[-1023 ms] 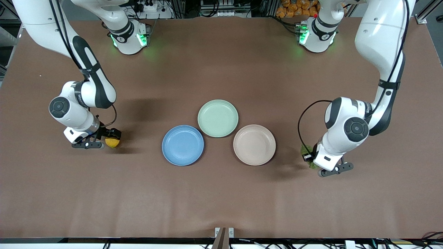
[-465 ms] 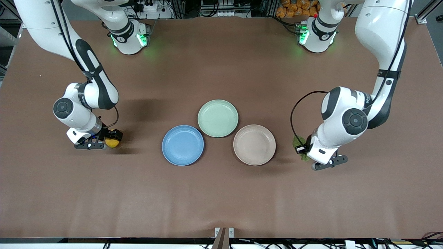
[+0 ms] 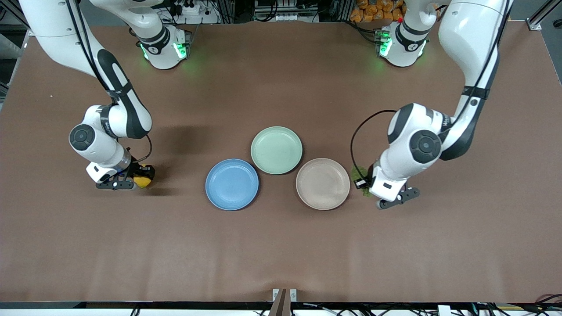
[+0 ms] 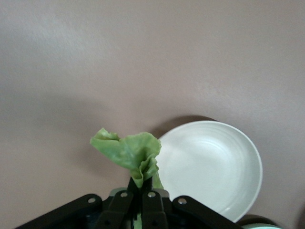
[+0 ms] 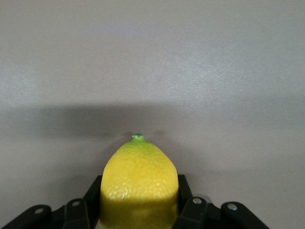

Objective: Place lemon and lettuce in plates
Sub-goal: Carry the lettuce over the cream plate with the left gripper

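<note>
The yellow lemon (image 3: pixel 143 181) lies toward the right arm's end of the table, level with the blue plate (image 3: pixel 232 184). My right gripper (image 3: pixel 140 179) is closing on it. In the right wrist view the lemon (image 5: pixel 138 181) fills the space between the black fingers (image 5: pixel 184 187) of the right gripper (image 5: pixel 139 188), nubby tip pointing away. My left gripper (image 3: pixel 365 183) is shut on the green lettuce (image 3: pixel 359 172) and hangs just beside the beige plate (image 3: pixel 322 184). In the left wrist view the lettuce (image 4: pixel 127 151) stands crumpled out of the left gripper (image 4: pixel 141 185), next to the beige plate (image 4: pixel 209 167).
A pale mint-green plate (image 3: pixel 276 150) sits farther from the front camera, touching the gap between the blue and beige plates. All three plates hold nothing. Brown cloth covers the table (image 3: pixel 281 245).
The left arm has carried the lettuce over the table toward the beige plate. The right gripper's fingers are closing on the lemon, which has hardly moved.
</note>
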